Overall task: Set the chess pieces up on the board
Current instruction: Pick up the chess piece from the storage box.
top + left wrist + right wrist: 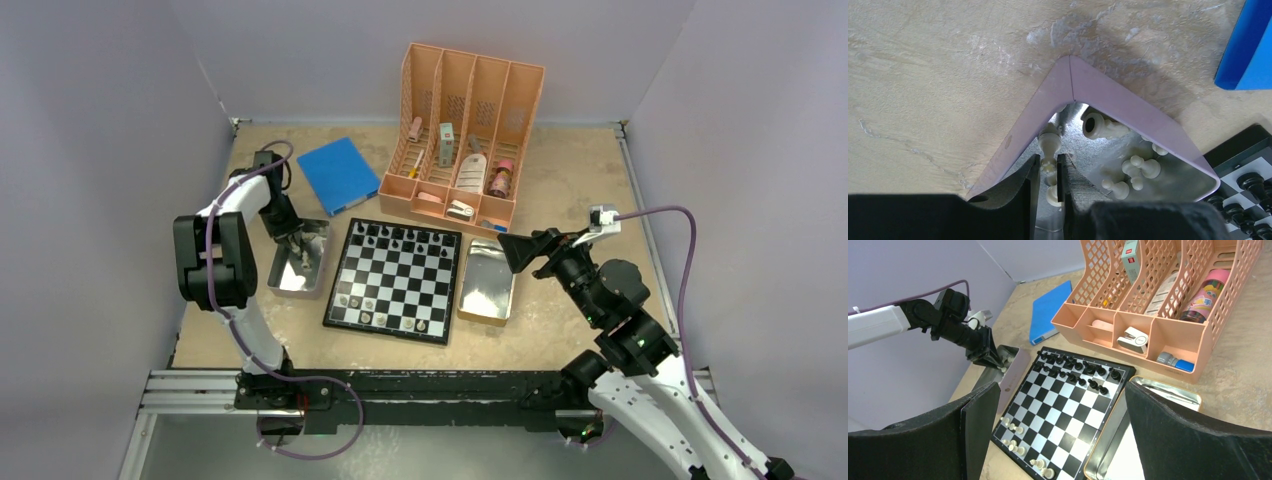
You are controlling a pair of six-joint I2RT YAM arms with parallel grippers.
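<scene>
No legible text anywhere. Pink bottle [1204,294] in the far-right slot of the peach organizer [1233,290] has a colourful printed label, lettering too small to read. Pale box [1134,257] left of it carries a red mark, unreadable.

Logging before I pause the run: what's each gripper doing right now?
Left gripper: closed on a pale chess piece in the metal tray.
Right gripper: open, holding nothing.
</scene>
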